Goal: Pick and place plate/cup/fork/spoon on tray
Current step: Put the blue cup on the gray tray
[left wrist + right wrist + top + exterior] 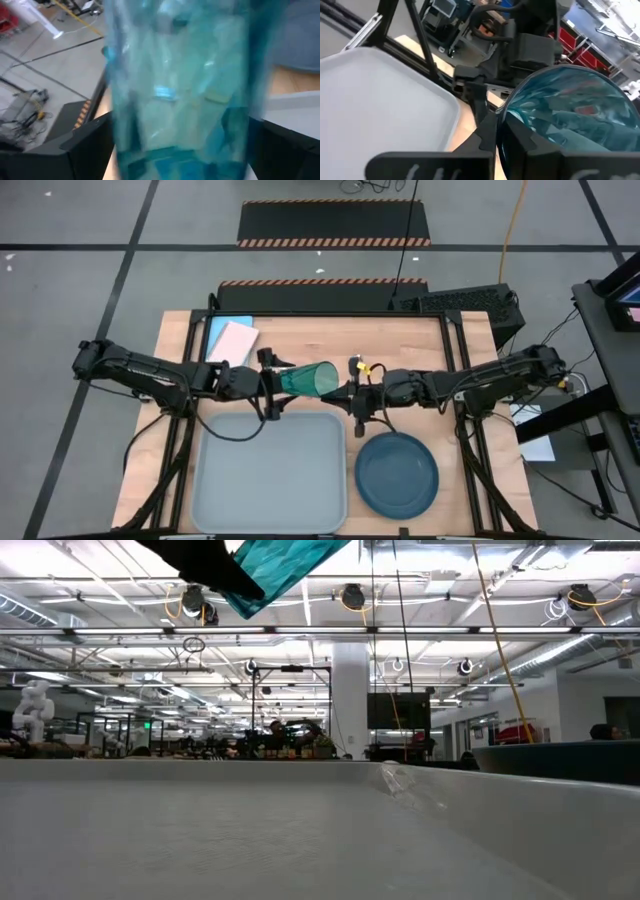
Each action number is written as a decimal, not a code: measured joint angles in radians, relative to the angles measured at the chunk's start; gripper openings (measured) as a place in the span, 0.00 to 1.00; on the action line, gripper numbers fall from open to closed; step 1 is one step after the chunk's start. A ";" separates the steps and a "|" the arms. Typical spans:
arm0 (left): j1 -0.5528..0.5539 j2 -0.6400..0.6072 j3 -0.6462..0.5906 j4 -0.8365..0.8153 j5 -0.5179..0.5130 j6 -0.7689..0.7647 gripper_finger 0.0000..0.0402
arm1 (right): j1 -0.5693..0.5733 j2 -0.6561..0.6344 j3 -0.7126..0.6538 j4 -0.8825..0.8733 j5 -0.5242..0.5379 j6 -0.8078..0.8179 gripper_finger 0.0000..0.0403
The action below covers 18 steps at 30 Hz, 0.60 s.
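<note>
My left gripper (272,384) is shut on the translucent teal cup (308,379). The cup lies level in the air over the far rim of the pale grey-blue tray (268,515), its mouth toward the table's right. The cup also shows at the top of the low view (285,565). My right gripper (350,392) is shut at the cup's mouth (570,115), one finger (525,147) in front of the rim. The dark teal-blue plate (396,474) lies flat on the table right of the tray. The fork and spoon do not show plainly. My left gripper pinches the cup's wall near its base end (165,157) between its two fingers (87,147), which come level from the table's left. The cup is lifted clear and sticks out level beyond the fingers. My right gripper: I cannot tell whether it touches the cup's rim (502,120).
A flat blue-and-pink rectangle (232,340) lies at the table's far left. A small yellow thing (362,366) shows beside my right gripper. A dark frame stands around the table (455,330). The tray's floor (250,840) is bare.
</note>
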 joint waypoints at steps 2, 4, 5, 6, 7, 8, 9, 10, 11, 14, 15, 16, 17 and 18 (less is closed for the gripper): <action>0.000 0.000 0.000 -0.002 0.020 0.000 0.93 | -0.002 0.000 0.000 -0.001 -0.001 0.014 0.01; 0.000 0.000 0.000 -0.003 0.023 -0.001 0.89 | -0.002 0.000 0.000 -0.003 -0.002 0.015 0.01; 0.000 0.000 0.000 -0.002 0.022 -0.001 0.86 | -0.002 0.000 0.000 -0.003 -0.002 0.016 0.01; 0.001 0.000 0.000 -0.002 0.022 -0.001 0.84 | -0.002 0.000 0.000 -0.003 -0.002 0.016 0.01; 0.001 0.000 0.000 -0.002 0.022 -0.001 0.81 | -0.002 0.000 0.000 -0.003 -0.002 0.016 0.01; 0.001 0.000 0.000 -0.004 0.022 -0.001 0.79 | -0.002 0.000 0.000 -0.003 -0.002 0.017 0.01; 0.001 0.000 0.000 -0.004 0.022 -0.001 0.78 | -0.002 0.000 0.000 -0.003 -0.002 0.017 0.01; 0.001 0.000 0.000 -0.003 0.022 -0.001 0.78 | -0.002 0.000 0.000 -0.002 -0.002 0.017 0.01; 0.001 0.000 0.000 -0.003 0.022 -0.001 0.78 | -0.002 0.000 0.000 -0.002 -0.002 0.019 0.01; 0.001 0.000 0.000 -0.003 0.023 -0.005 0.78 | -0.002 0.000 0.000 -0.001 -0.001 0.017 0.02; 0.001 0.000 0.000 -0.002 0.022 -0.006 0.79 | -0.002 0.000 0.000 -0.001 0.000 0.013 0.02; 0.001 0.000 0.000 0.000 0.022 -0.007 0.80 | -0.002 0.000 0.000 0.001 0.000 0.008 0.03; 0.000 0.000 0.000 0.001 0.022 -0.007 0.82 | -0.002 0.000 0.000 0.001 0.001 0.004 0.03; 0.000 0.000 0.000 0.002 0.022 -0.008 0.84 | -0.002 0.000 0.000 0.003 0.002 0.003 0.04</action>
